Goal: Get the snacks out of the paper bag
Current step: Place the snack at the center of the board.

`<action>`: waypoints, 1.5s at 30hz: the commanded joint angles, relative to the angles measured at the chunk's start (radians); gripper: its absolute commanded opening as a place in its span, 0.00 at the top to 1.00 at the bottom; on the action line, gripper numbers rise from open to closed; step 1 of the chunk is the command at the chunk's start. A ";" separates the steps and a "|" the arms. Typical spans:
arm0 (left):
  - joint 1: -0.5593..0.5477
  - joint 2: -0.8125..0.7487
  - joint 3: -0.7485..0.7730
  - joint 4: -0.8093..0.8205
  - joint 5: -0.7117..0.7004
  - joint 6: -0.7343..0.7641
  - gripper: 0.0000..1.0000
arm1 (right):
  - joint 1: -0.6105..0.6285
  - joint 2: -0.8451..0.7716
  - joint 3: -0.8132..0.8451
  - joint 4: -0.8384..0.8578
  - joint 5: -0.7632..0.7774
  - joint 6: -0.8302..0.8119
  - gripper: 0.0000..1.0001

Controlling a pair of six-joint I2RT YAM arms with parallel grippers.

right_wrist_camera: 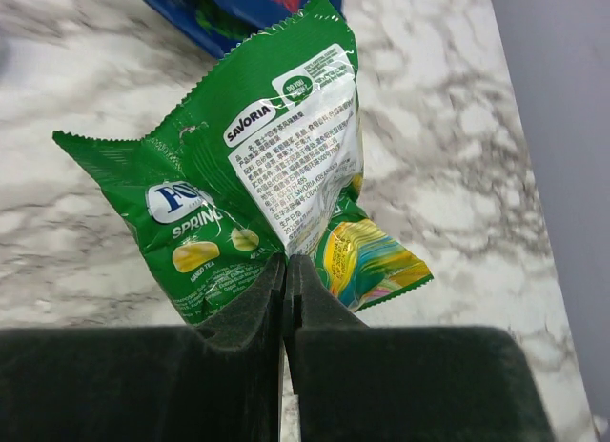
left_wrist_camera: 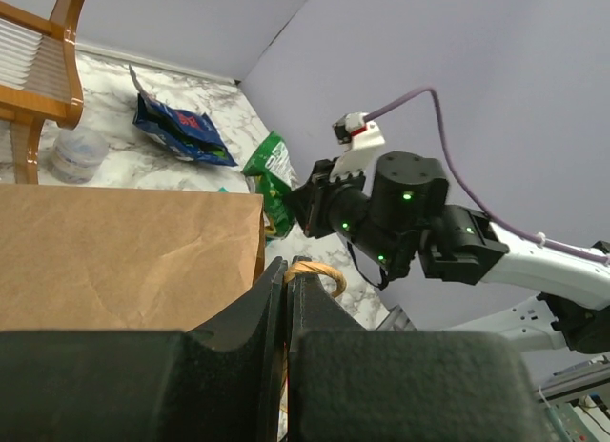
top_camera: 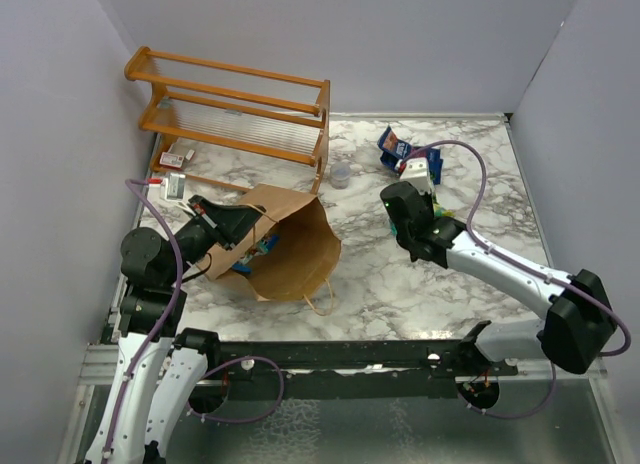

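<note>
Right gripper (right_wrist_camera: 286, 271) clenched on green snack packet (right_wrist_camera: 257, 156), long axis along fingers (right_wrist_camera: 229, 366), blue packets (right_wrist_camera: 219, 13) just beyond; left gripper (left_wrist_camera: 287, 269) pinches paper bag (left_wrist_camera: 124, 261) handle.

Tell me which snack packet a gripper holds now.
The green packet: the right gripper is shut on its lower edge. A blue packet lies free on the table. The left gripper pinches only the bag.

Blue packet (right_wrist_camera: 221, 13) partly off-frame
</note>
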 commanded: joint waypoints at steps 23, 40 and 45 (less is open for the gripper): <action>-0.001 0.002 -0.021 0.226 0.225 -0.084 1.00 | -0.175 0.251 0.009 0.051 -0.109 0.176 0.64; -0.001 -0.010 -0.074 0.254 0.284 -0.092 1.00 | -0.175 -0.197 -0.040 0.188 -0.761 -0.044 0.23; -0.001 -0.016 -0.067 0.265 0.287 -0.097 1.00 | -0.175 -0.312 -0.124 0.335 -1.106 -0.012 0.21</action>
